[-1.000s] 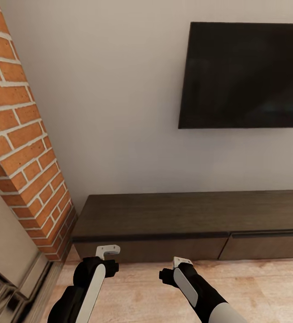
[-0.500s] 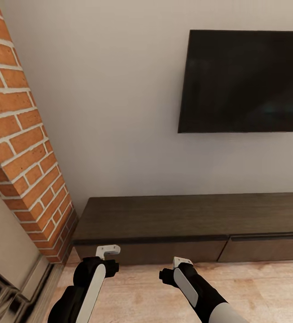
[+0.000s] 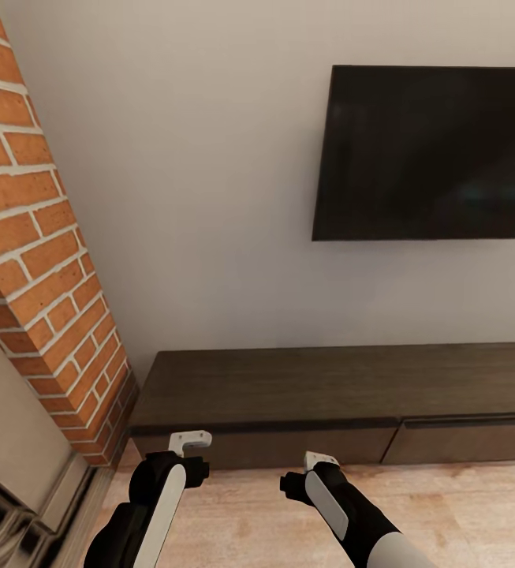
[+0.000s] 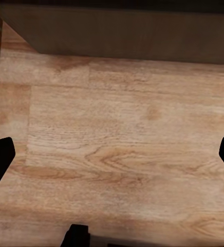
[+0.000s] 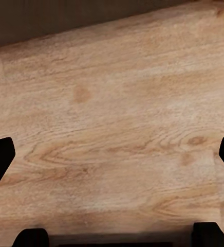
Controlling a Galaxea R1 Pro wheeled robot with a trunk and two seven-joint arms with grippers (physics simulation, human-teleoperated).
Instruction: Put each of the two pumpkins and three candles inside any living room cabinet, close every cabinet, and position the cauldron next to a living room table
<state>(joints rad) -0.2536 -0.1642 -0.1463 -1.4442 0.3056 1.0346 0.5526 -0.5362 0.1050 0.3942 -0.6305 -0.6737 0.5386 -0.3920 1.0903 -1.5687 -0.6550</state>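
Cabinet (image 3: 344,394) under television (image 3: 431,154) (head view), wrists floor (image 4: 117,149)

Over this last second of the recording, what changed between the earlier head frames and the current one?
Only the camera moved: the whole head view slid downward, so the television, cabinet and brick fireplace sit lower in the picture, a view shift and not a move of the things. Nothing was grasped or released. The left gripper and right gripper hang in the same pose over the wood floor, both empty; the cabinet fronts look closed.

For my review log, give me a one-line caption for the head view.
Both empty grippers, left gripper and right gripper, hang before the closed cabinet, under the TV, beside the brick fireplace.
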